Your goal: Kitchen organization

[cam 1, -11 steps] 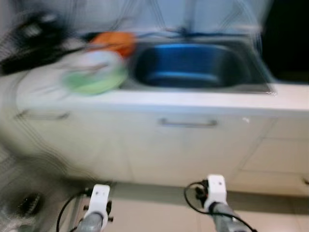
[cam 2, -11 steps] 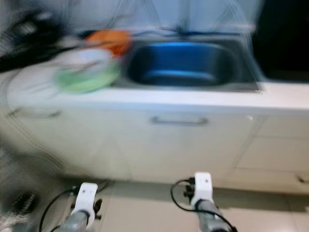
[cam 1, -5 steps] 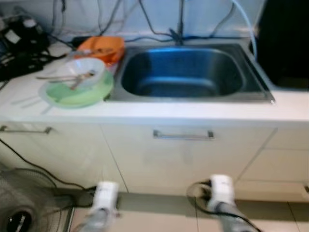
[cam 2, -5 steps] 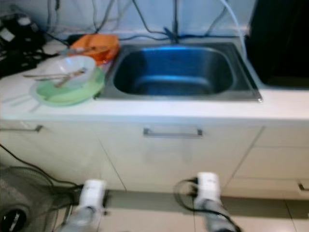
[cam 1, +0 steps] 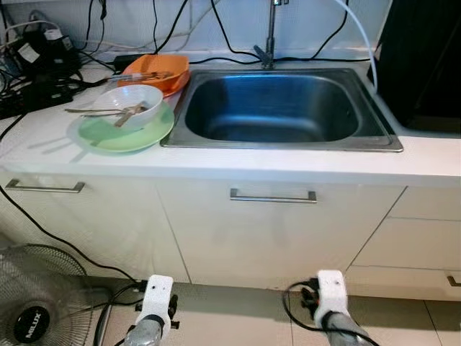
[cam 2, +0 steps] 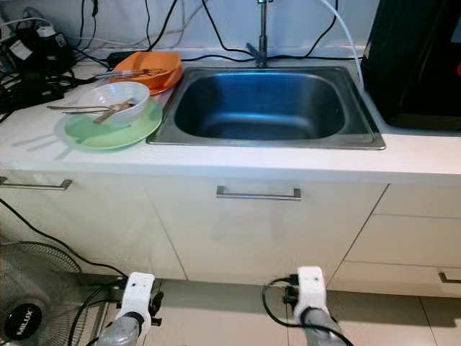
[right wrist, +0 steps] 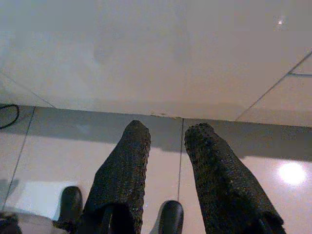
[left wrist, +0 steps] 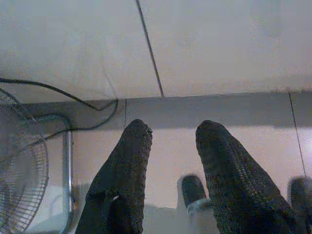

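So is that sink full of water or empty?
Empty. The sink shows its bare steel bottom, with no dishes inside; the bowl sits beside it on the green plate.

A home kitchen: a steel sink [cam 1: 277, 108] is sunk into a pale counter [cam 1: 238, 162] with a tap [cam 1: 271, 32] behind it, and white cabinet fronts with bar handles [cam 1: 273, 195] stand below. Used dishes sit beside the basin — a white bowl [cam 1: 130, 105] on a green plate [cam 1: 122, 133], an orange dish [cam 1: 155, 71] behind. Tiled floor, a floor fan [cam 1: 32, 299] (cables everywhere).
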You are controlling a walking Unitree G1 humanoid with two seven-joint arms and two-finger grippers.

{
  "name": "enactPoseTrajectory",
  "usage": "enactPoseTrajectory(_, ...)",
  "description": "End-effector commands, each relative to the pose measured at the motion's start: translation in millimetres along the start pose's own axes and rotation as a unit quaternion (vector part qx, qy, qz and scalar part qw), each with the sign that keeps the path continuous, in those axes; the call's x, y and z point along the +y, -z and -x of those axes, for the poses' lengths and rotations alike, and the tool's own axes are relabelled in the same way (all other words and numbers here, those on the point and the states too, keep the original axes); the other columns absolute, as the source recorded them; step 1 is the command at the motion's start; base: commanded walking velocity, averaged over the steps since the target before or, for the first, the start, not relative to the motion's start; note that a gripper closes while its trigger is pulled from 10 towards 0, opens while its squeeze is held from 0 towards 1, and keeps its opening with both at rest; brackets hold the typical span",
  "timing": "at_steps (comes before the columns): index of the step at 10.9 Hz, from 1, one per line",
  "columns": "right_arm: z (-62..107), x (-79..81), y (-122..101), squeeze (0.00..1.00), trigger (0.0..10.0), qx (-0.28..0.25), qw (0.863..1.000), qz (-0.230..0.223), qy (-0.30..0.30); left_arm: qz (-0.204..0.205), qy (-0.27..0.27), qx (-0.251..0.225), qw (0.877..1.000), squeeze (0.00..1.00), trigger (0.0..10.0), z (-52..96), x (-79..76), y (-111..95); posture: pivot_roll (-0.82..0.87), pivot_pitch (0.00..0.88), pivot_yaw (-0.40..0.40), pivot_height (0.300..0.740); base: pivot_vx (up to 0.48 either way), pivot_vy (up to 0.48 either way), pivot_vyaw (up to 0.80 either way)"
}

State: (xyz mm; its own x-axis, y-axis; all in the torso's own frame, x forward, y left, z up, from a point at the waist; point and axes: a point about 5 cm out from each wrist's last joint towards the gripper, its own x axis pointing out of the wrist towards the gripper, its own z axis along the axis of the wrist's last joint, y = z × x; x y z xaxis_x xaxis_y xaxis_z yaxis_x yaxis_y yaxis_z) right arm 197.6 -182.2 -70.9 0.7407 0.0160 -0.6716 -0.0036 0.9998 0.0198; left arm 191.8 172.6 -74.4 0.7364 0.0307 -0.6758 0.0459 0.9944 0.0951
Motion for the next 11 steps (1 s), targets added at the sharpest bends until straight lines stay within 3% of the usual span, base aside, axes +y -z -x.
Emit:
enactPoseTrajectory(1,-2.0,-2.0,-13.4,0.00,10.0,-0.040,0.999,-0.012,0.010,0.014,-0.024,-0.033,0.999,0.00,10.0,-1.2,7.9,-10.1,0.06,0.000,0.075,0.740,0.000,0.000,0.00)
enactPoseTrajectory(4,-0.4,-5.4,-31.2,0.00,10.0,-0.113,0.994,-0.001,0.005,0.050,-0.079,-0.121,0.988,0.00,10.0,1.5,24.7,-31.0,0.05,0.000,0.078,0.740,0.000,0.000,0.00)
enactPoseTrajectory(7,6.0,-12.9,-37.7,0.00,10.0,-0.164,0.986,0.019,0.023,0.016,-0.072,-0.193,0.978,0.00,10.0,10.0,17.7,-42.4,0.04,0.000,0.082,0.740,0.000,0.000,0.00)
enactPoseTrajectory(8,8.5,-17.5,-46.9,0.00,10.0,-0.197,0.979,0.015,0.037,0.005,-0.070,-0.236,0.969,0.00,10.0,15.6,15.0,-54.3,0.05,0.000,0.076,0.740,0.000,0.000,0.00)
enactPoseTrajectory(9,11.4,-17.9,-68.4,0.00,10.0,-0.255,0.966,0.020,0.041,-0.013,-0.069,-0.297,0.952,0.00,10.0,25.8,11.7,-76.9,0.05,0.000,0.078,0.740,0.000,0.000,0.00)
enactPoseTrajectory(11,16.1,-12.6,-99.0,0.00,10.0,-0.323,0.945,0.032,0.031,-0.017,-0.078,-0.352,0.933,0.00,10.0,39.6,10.5,-102.3,0.06,0.000,0.073,0.740,0.000,0.000,0.00)
